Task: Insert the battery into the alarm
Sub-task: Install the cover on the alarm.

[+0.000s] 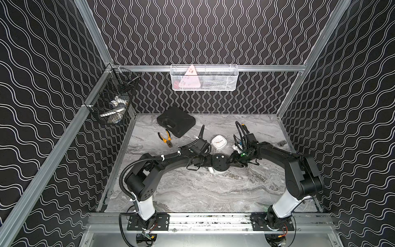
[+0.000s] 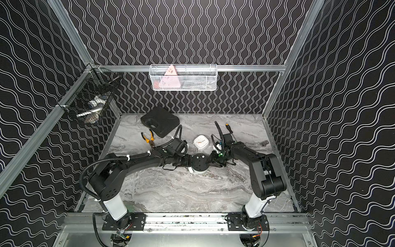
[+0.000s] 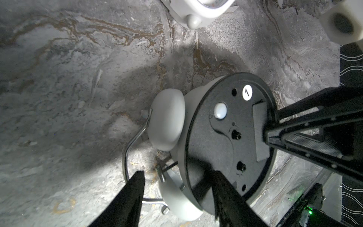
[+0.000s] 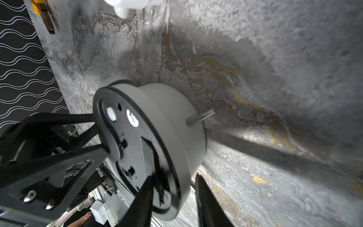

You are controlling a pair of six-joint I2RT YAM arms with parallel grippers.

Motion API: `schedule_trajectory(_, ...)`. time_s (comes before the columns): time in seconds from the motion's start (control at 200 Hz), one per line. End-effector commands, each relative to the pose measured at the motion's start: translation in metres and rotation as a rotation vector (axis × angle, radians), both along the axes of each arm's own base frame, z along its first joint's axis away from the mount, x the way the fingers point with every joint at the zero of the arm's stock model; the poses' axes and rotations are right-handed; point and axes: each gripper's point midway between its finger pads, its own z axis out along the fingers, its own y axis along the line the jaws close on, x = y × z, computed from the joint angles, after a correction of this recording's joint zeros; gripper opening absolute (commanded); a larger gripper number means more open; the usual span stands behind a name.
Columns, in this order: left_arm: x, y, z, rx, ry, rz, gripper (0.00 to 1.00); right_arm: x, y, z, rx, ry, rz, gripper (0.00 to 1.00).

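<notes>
We find the alarm (image 1: pixel 220 163) back-up on the middle of the surface (image 1: pixel 203 192), left gripper (image 3: pixel 177 174) straddling its bell end, seemingly to steady it, right gripper (image 4: pixel 174 175) astride the rim by the battery bay (image 3: pixel 261 129); whether either pair of jaws is clamped, or where the battery lies, we cannot tell.

The alarm (image 1: pixel 220 163) is facing down at the table's (image 1: pixel 203 192) centre, with a clock (image 1: pixel 218 142) sitting just behind it, and pliers (image 1: pixel 165 139) and a case (image 1: pixel 176 120) lying further back-left.
</notes>
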Motion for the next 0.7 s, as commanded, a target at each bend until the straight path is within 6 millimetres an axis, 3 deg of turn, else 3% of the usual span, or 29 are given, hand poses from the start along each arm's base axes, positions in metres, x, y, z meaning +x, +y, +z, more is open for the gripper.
schedule_trajectory(0.0,-0.003,0.001,-0.002,0.008,0.009,-0.008,0.59,0.001,0.000,-0.003,-0.001,-0.006,0.007,0.33)
schedule_trajectory(0.34,-0.003,-0.002,-0.002,-0.001,0.016,-0.018,0.59,-0.001,-0.004,-0.012,-0.033,0.021,0.001,0.29)
schedule_trajectory(0.695,-0.004,-0.004,-0.007,-0.003,0.033,-0.030,0.57,-0.013,-0.021,-0.042,-0.148,0.122,-0.028,0.25)
